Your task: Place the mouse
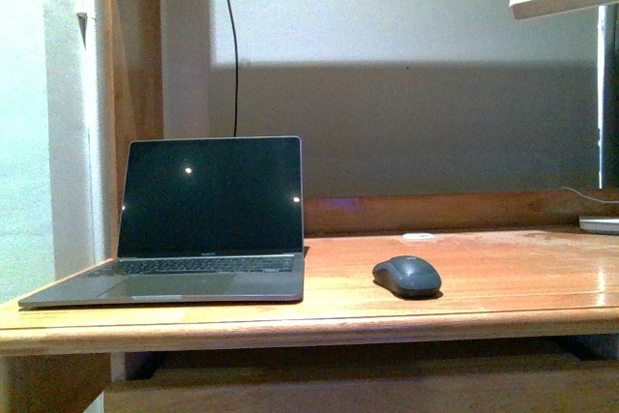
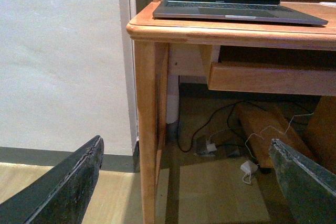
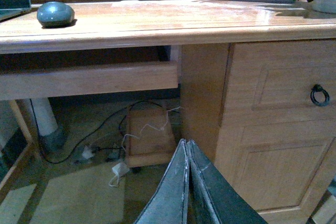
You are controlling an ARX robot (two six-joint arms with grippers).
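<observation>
mouse [image 1: 407, 276] rests on desk [image 1: 503, 282] (right of laptop [image 1: 208, 215]).

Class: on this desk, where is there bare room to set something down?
Bare wood lies right of the mouse up to the lamp base, and between mouse and laptop. The desk's left end is crowded by the laptop.

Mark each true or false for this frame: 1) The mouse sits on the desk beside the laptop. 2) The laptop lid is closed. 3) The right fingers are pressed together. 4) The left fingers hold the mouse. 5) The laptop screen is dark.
1) True: the mouse rests on the desk, apart from the laptop.
2) False: the lid stands open.
3) True: the right gripper is shut, empty.
4) False: the left gripper is open, empty, below desk level.
5) True.
</observation>
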